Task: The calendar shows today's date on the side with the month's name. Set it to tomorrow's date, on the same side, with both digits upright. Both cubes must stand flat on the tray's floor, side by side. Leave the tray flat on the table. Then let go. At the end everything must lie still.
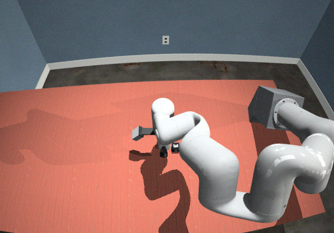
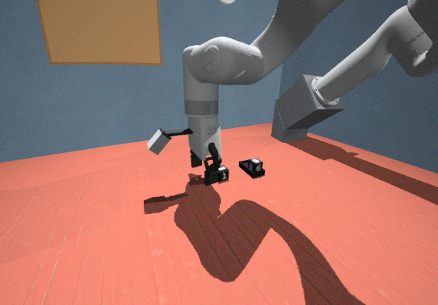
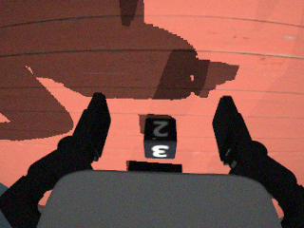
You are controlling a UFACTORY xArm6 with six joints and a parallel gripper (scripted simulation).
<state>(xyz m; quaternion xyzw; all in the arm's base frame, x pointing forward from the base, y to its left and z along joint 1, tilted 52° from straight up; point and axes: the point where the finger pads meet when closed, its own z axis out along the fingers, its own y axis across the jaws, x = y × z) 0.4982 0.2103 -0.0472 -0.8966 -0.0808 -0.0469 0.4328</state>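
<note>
A black cube [image 1: 175,147] [image 2: 223,174] [image 3: 160,138] stands on the table outside the tray. Its top shows 3; one side shows 2 in the wrist view, another shows 1 in the exterior view. The black tray [image 2: 245,167] [image 3: 154,166] lies flat on the table beyond it, hidden by the arm in the top view. A second black cube [image 2: 256,165] is in one end of the tray, 6 on a side, apparently 0 on top. The gripper [image 2: 203,169] [image 3: 162,102] is open and empty, pointing down, low beside the loose cube. In the wrist view that cube shows between the spread fingers, touching neither.
The red table [image 1: 81,187] [image 2: 106,252] carries the arm's dark shadow. A grey camera block [image 1: 137,133] [image 2: 159,141] sticks out from the wrist. The arm's grey base block [image 1: 263,107] [image 2: 295,107] stands at the right. The forearm passes above the tray area.
</note>
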